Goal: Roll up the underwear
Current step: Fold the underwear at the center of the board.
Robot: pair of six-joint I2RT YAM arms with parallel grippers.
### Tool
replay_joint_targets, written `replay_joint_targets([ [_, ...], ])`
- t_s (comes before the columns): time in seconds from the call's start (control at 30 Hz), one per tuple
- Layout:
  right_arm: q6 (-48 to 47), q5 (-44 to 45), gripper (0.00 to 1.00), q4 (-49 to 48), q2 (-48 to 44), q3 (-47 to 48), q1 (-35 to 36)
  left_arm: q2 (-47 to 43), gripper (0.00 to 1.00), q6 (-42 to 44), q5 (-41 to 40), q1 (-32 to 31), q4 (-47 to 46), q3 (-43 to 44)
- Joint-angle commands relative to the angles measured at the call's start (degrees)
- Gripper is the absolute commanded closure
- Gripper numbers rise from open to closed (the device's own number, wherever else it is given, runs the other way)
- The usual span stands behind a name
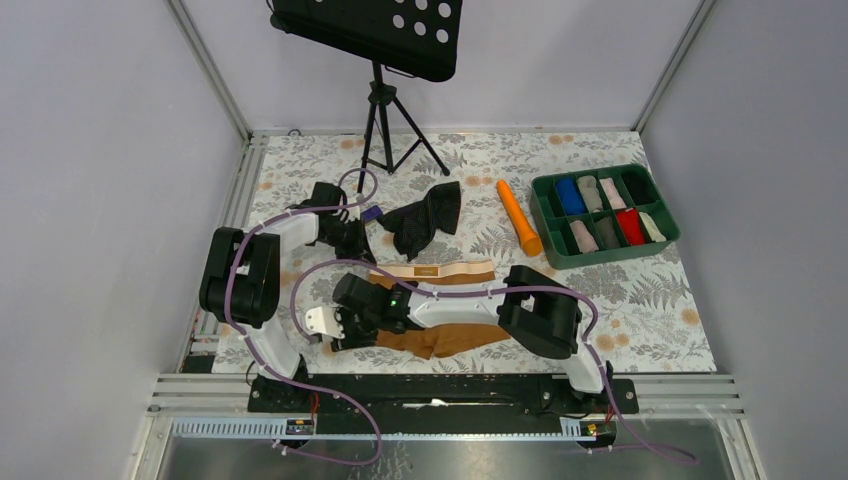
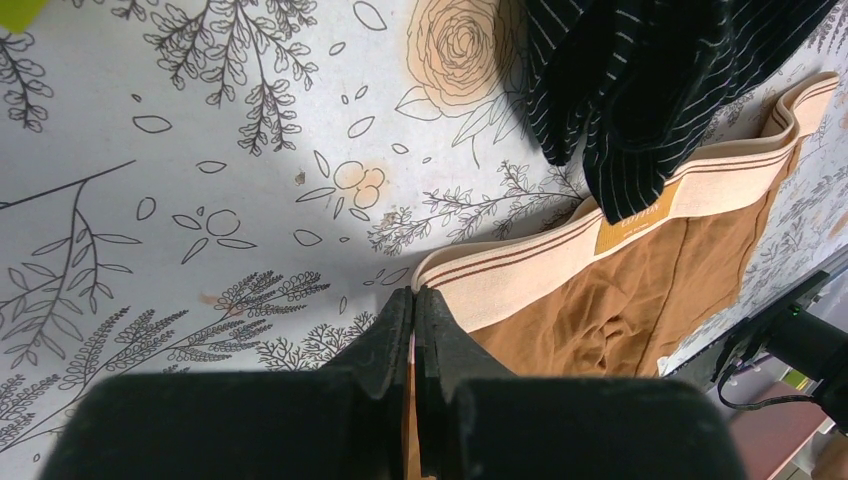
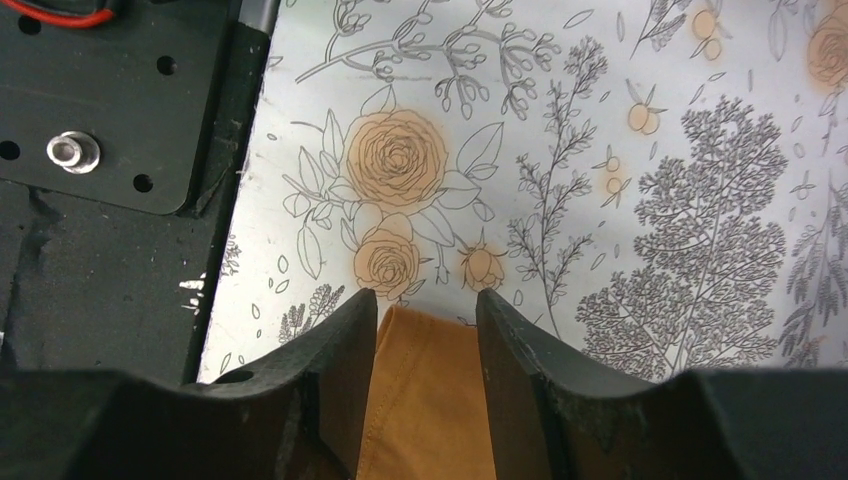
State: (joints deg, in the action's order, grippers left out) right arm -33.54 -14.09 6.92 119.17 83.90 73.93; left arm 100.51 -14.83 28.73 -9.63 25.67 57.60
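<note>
- Top view: the underwear [image 1: 450, 340] lies spread on the flowered surface [image 1: 650, 300] just ahead of the arm bases, waistband on the far side. The right tool [image 1: 335, 325] is low at its left end. The left tool [image 1: 352, 238] sits beside the black garment [image 1: 425, 222].
- Left wrist: the left tool [image 2: 413, 300] has its jaws together at the waistband's corner. The underwear [image 2: 620, 290] runs right, under the black garment [image 2: 650, 90].
- Right wrist: the right tool [image 3: 420, 298], jaws partly apart, is closing on a fold of the underwear [image 3: 425, 400].
</note>
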Motion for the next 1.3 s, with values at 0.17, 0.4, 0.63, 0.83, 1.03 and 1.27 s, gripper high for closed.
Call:
replay_joint_targets([
  [0.17,0.29,-0.06,0.53,-1.95,1.28,-2.36,0.61,-0.18,1.00,-0.13,1.66,0.66,-0.84,0.14],
  [0.4,0.25,0.02,0.58,-1.99,2.05,-2.81,0.65,-0.04,1.00,-0.29,1.76,0.84,-0.80,0.32],
  [0.63,1.74,-2.83,0.88,-0.51,2.31,0.49,0.65,-1.58,1.00,0.56,0.86,1.29,0.32,0.68],
  [0.83,4.97,-6.32,1.00,3.19,2.76,8.76,0.60,-4.51,1.00,2.44,-0.75,3.82,3.12,2.34],
  [1.03,6.29,-7.14,1.00,5.86,2.71,16.05,0.67,-10.57,1.00,4.71,0.04,6.72,6.32,5.58],
  [1.27,6.94,-5.83,1.00,7.82,-1.20,15.76,0.47,-13.63,1.00,4.64,4.67,6.43,9.11,8.70],
])
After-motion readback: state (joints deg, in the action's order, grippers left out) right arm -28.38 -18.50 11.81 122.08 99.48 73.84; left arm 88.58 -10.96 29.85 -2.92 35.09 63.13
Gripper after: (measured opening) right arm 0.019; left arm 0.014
